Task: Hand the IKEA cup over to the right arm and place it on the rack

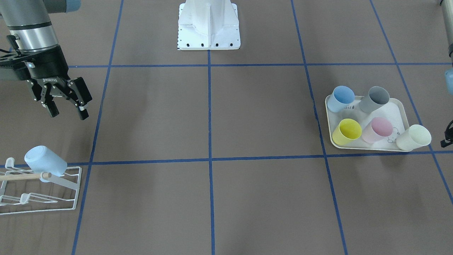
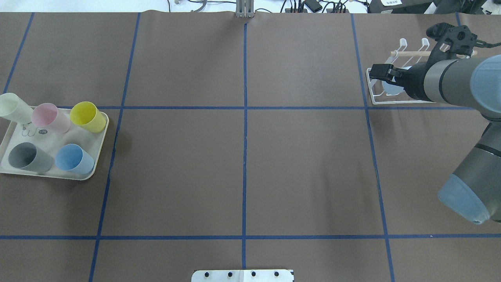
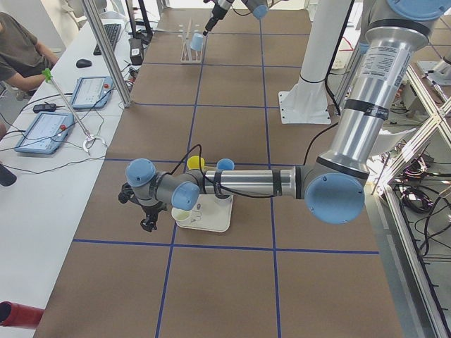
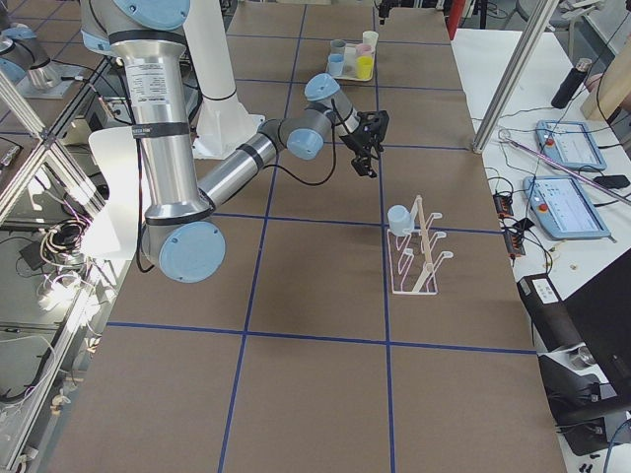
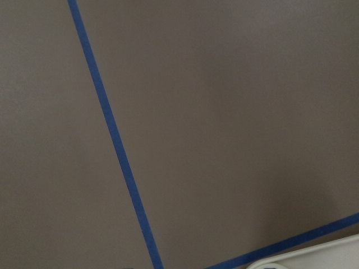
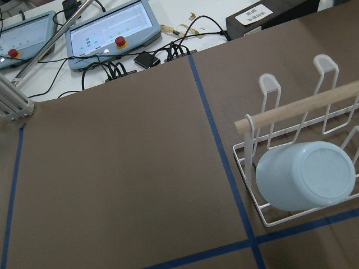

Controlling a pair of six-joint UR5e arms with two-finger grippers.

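Cup (image 1: 46, 162) hung on rack (image 1: 21, 177); right end effector (image 1: 69, 114) wide, empty; left end effector (image 3: 147, 224): open, empty.

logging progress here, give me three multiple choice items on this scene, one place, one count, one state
1. How many cups are on the tray? A) three B) seven C) five
2. What state is the right gripper in? A) open, empty B) shut on a cup C) shut on the rod
3. Where is the pale blue cup? A) on the tray B) on the rack C) in the right gripper
Answers: 1 C, blue, grey, yellow, pink and cream ones sit there. 2 A, its fingers stand apart with nothing between. 3 B, it hangs upside down over a prong.
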